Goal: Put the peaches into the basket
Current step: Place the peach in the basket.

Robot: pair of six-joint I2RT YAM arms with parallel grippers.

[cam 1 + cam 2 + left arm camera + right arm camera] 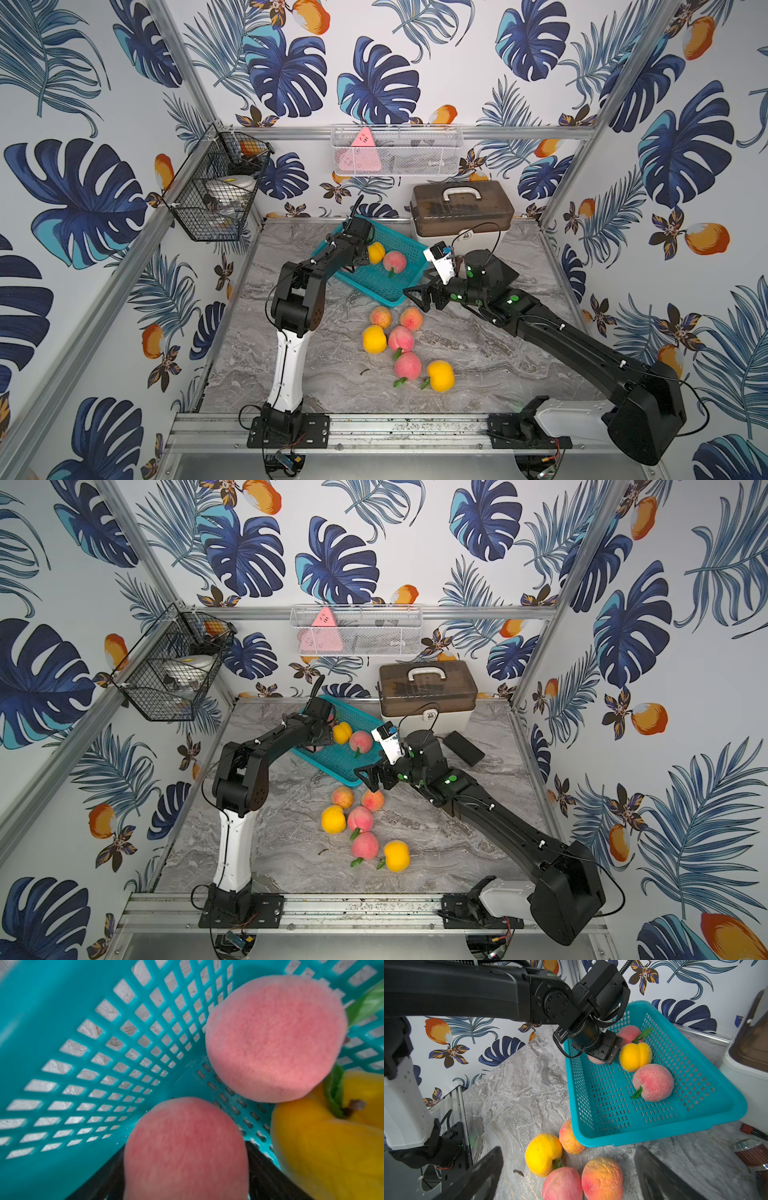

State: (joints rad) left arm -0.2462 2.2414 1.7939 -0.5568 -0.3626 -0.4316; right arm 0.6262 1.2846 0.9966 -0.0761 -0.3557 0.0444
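The teal basket (374, 284) (332, 759) stands at the back of the marble table. My left gripper (365, 254) (187, 1172) reaches into it. A pink peach (185, 1147), blurred, lies between its parted black jaws. Beside it in the basket rest a pink peach (274, 1039) (628, 1033), a yellow peach (376, 252) (635, 1056) and another pink peach (395, 262) (653, 1082). Several more peaches lie on the table in front, among them a yellow one (373, 339) and a pink one (407, 365). My right gripper (415, 297) (569, 1148) hangs open and empty above the nearest of these, by the basket's front corner.
A white box with a brown lid (461, 212) stands behind the basket on the right. A black wire rack (212, 195) and a white mesh tray (397, 151) hang on the walls. A flat black object (463, 748) lies behind the right arm.
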